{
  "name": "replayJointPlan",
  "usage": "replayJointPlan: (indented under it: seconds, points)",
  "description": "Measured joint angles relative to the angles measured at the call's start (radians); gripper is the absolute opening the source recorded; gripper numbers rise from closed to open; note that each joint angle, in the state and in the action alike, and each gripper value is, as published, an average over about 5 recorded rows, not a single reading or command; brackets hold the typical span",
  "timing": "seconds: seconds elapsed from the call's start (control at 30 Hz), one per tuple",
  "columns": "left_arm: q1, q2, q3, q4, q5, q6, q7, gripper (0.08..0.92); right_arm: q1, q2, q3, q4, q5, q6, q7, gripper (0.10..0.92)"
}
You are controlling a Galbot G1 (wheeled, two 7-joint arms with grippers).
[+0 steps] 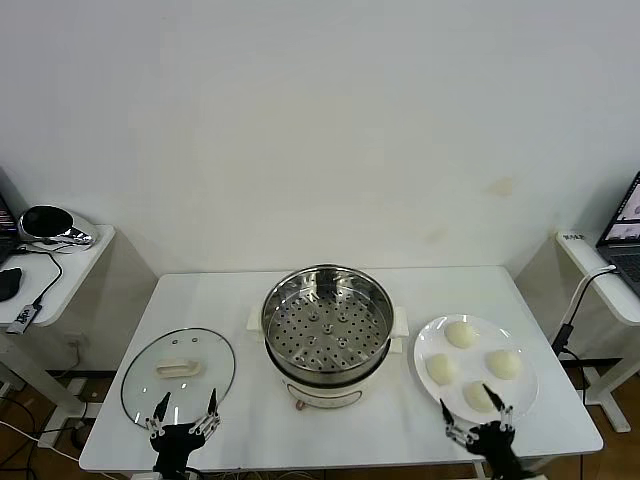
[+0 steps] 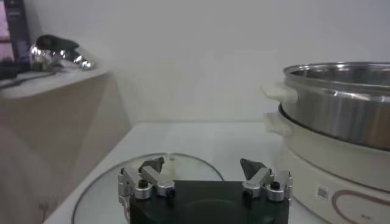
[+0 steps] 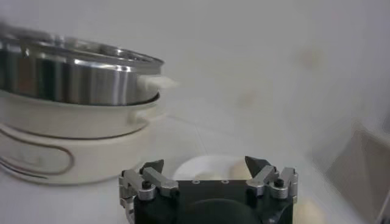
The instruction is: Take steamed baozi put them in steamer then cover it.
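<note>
The steel steamer [image 1: 327, 322] with its perforated tray stands uncovered at the table's middle on a cream base; it also shows in the left wrist view [image 2: 341, 103] and the right wrist view [image 3: 73, 79]. Several cream-white baozi [image 1: 461, 334] lie on a white plate [image 1: 428, 347] to its right. The glass lid [image 1: 178, 376] with a cream handle lies flat on the left. My left gripper [image 1: 186, 413] is open and empty at the lid's near edge. My right gripper [image 1: 479, 412] is open and empty at the plate's near edge, by the nearest baozi [image 1: 478, 396].
A side table [image 1: 50, 270] with a helmet-like object and cables stands at the left. Another side table [image 1: 600, 275] with a laptop stands at the right. The white table's front edge [image 1: 330, 462] runs just in front of both grippers.
</note>
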Motion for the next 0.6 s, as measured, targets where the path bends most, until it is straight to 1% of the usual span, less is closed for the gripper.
replayJointPlan:
  seconds: [0.1,0.3,0.43,0.6]
  points:
    - [-0.006,0.005,-0.005,-0.002,0.008,-0.001,0.004,0.823,0.055,-0.074,0.002,-0.02,-0.042,-0.029,-0.052,0.823]
    - [-0.017,0.013,-0.013,-0.001,0.045,-0.004,0.009,0.823,0.262,-0.29,-0.058,-0.104,-0.127,-0.088,-0.252,0.823]
    - [-0.019,0.017,-0.02,0.001,0.068,-0.007,0.016,0.823,0.442,-0.397,-0.172,-0.178,-0.164,-0.111,-0.401,0.823]
    - [-0.018,0.025,-0.029,0.0,0.084,-0.008,0.02,0.823,0.691,-0.474,-0.371,-0.297,-0.206,-0.113,-0.587,0.823]
